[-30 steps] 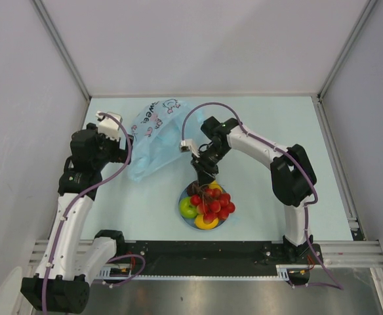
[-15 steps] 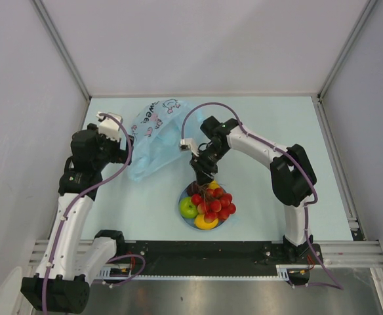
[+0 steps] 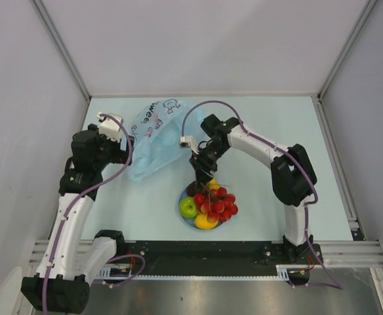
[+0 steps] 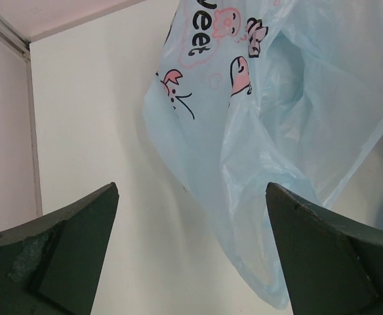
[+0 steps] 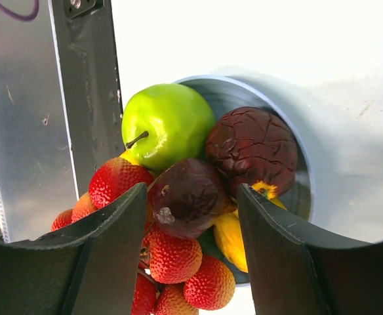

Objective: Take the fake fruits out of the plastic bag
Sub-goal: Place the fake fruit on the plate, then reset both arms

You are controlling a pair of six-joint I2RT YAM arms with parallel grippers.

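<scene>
fake fruits [image 5: 168,125] lie piled just beneath the right gripper [image 5: 190,197].

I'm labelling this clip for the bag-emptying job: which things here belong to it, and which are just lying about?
Belongs to the job: plastic bag; green apple; red fruit bunch; wrinkled dark red fruit; dark purple fruit; yellow fruit.

Just there: light-blue plate under the fruits; table; metal rail at the near edge.

We see a pale blue table [image 3: 277,121] enclosed by 3 plain grey wall panels [image 3: 204,39], edged with aluminium rails [image 3: 349,248]; light falls evenly, shadows soft.
</scene>
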